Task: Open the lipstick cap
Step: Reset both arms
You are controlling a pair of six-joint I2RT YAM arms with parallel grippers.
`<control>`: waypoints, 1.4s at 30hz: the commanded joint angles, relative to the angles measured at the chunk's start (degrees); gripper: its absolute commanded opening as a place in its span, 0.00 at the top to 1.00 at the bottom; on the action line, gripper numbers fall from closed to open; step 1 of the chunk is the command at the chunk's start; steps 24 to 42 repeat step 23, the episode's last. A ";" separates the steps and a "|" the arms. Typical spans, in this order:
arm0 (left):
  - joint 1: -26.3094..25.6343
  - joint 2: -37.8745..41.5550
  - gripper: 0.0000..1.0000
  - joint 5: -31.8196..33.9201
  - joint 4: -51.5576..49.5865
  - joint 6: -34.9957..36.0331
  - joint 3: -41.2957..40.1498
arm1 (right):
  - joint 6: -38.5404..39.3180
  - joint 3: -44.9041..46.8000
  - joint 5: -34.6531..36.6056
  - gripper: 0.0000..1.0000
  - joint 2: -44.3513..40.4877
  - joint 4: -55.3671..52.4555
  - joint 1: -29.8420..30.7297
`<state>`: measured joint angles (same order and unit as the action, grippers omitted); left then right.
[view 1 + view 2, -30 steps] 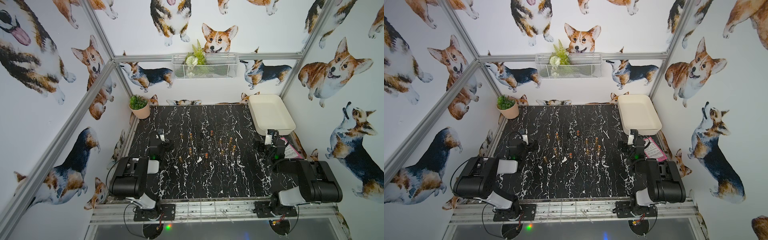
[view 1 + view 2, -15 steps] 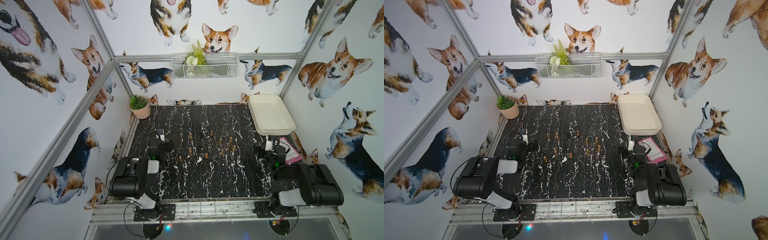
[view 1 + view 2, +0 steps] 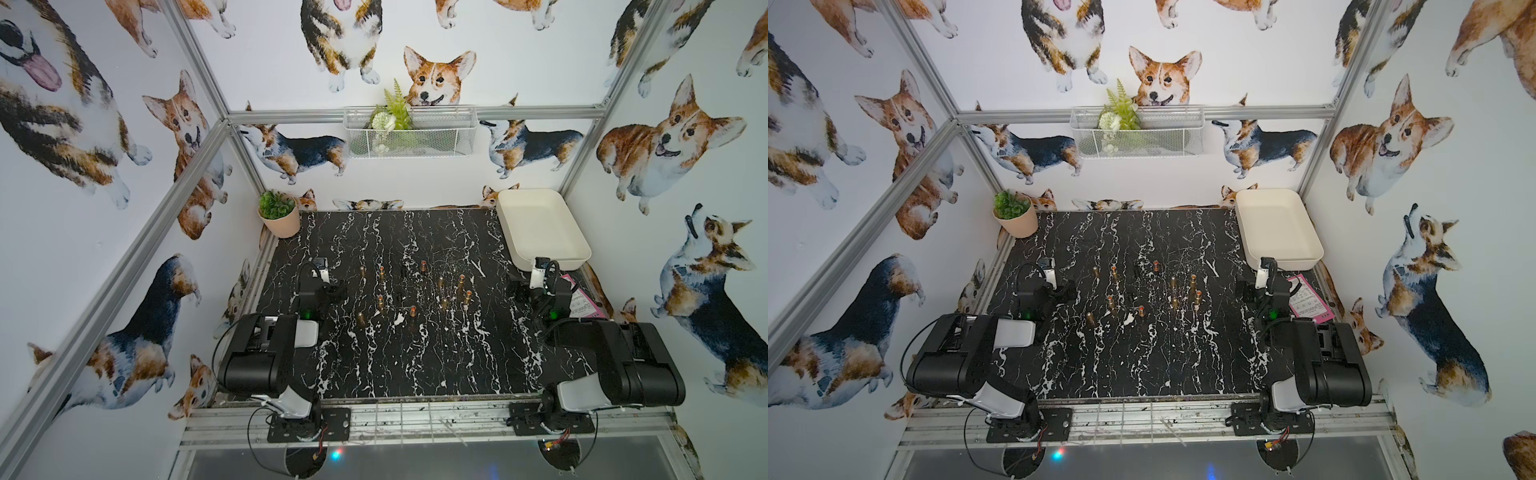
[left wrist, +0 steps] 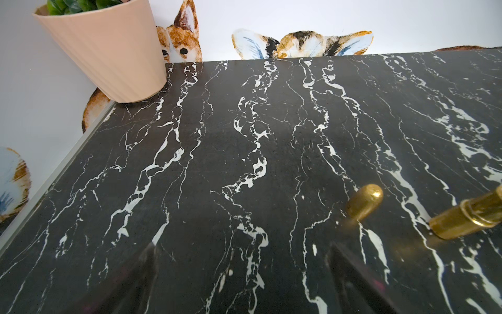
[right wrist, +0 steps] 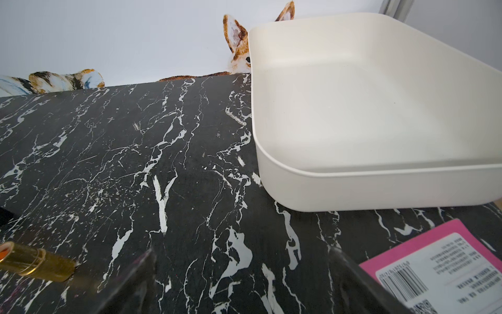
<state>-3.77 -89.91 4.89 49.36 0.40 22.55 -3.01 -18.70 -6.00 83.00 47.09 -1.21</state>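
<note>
Right wrist view: pink card [image 5: 434, 266], barcode label [image 5: 448, 274] (print unreadable), right tool [image 5: 243, 261] spread; left tool [image 4: 243, 252] likewise.

tops: overhead, whole table [image 3: 415, 365] | wrists: low, close, twd back wall [image 4: 298, 16]

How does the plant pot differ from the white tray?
The plant pot is round, tall and peach with ribbed sides; the tray is rectangular, low and cream with smooth walls. The pot holds a green plant; the tray holds nothing. The pot stands in the far corner on the left arm's side, the tray on the right arm's. Both rest on the black marble table.
</note>
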 commanded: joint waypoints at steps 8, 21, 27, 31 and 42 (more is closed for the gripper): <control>0.06 0.08 0.00 -0.05 2.32 0.65 0.00 | 0.63 -0.20 -0.50 0.00 0.05 -0.11 -0.02; -0.06 -0.27 0.00 -0.05 1.40 0.75 0.66 | 0.64 -0.20 -0.50 0.00 0.05 -0.07 -0.02; -0.07 0.08 0.00 -0.05 2.45 0.82 -0.11 | 0.63 -0.20 -0.50 0.00 0.05 -0.07 -0.08; -0.07 0.08 0.00 -0.05 2.45 0.82 -0.11 | 0.63 -0.20 -0.50 0.00 0.05 -0.07 -0.08; -0.07 0.08 0.00 -0.05 2.45 0.82 -0.11 | 0.63 -0.20 -0.50 0.00 0.05 -0.07 -0.08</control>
